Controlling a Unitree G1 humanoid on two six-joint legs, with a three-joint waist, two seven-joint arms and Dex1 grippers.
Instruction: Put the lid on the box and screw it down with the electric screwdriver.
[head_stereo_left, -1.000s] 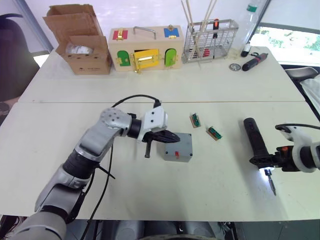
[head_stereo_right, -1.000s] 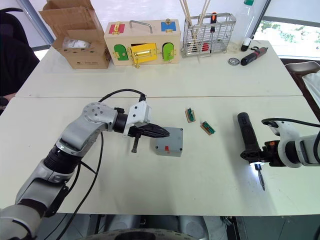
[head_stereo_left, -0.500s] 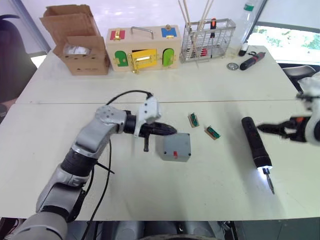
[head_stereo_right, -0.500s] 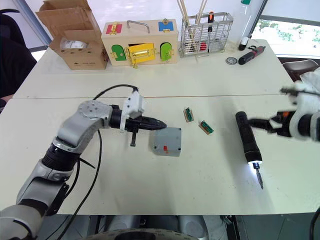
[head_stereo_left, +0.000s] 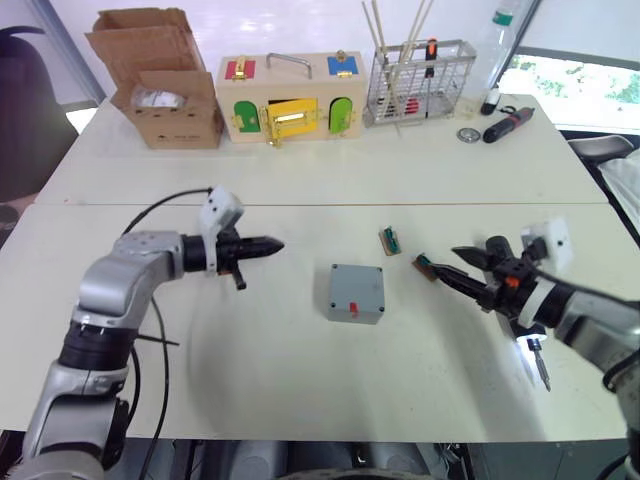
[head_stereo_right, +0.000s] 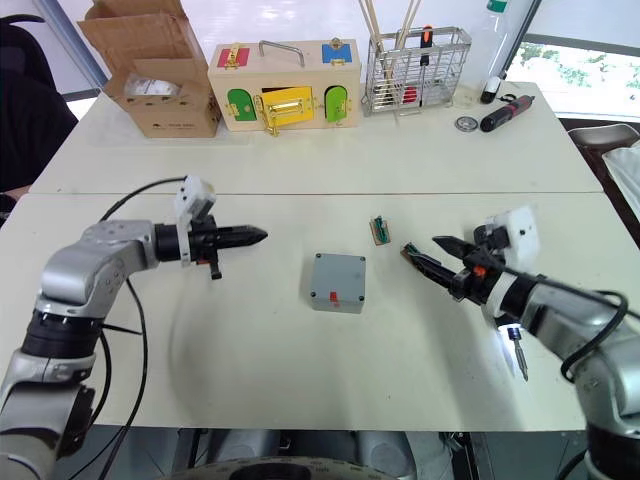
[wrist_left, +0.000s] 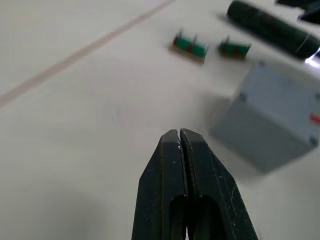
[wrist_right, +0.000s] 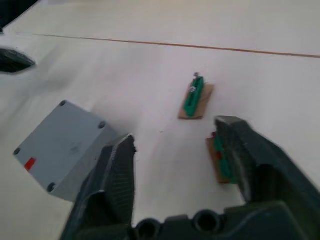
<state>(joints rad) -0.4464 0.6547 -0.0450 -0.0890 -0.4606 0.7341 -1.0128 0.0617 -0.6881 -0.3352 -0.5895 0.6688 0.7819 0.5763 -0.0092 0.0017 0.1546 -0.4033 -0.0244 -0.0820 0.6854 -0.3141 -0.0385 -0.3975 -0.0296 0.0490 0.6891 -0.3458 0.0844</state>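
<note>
The grey box (head_stereo_left: 356, 293) sits mid-table with its red tab facing me, and the lid (head_stereo_right: 339, 272) lies flat on top of it, showing corner screws. My left gripper (head_stereo_left: 272, 244) is shut and empty, hovering well to the left of the box and pointing at it; its shut fingers (wrist_left: 179, 150) show in the left wrist view. My right gripper (head_stereo_left: 450, 262) is open and empty, to the right of the box beside a green block. The electric screwdriver (wrist_left: 270, 31) lies on the table, mostly behind my right arm, with its lit bit (head_stereo_left: 538, 365) showing.
Two small green terminal blocks (head_stereo_left: 389, 240) (wrist_right: 195, 97) lie between the box and my right gripper. Along the far edge stand a cardboard box (head_stereo_left: 165, 100), a wooden box with coloured doors (head_stereo_left: 290, 95), a wire basket (head_stereo_left: 418, 80) and a black-and-red tool (head_stereo_left: 508, 122).
My left gripper has drawn back leftward from the box. My right gripper has left the screwdriver, which stays on the table, and has swung left toward the green blocks with narrower jaws.
</note>
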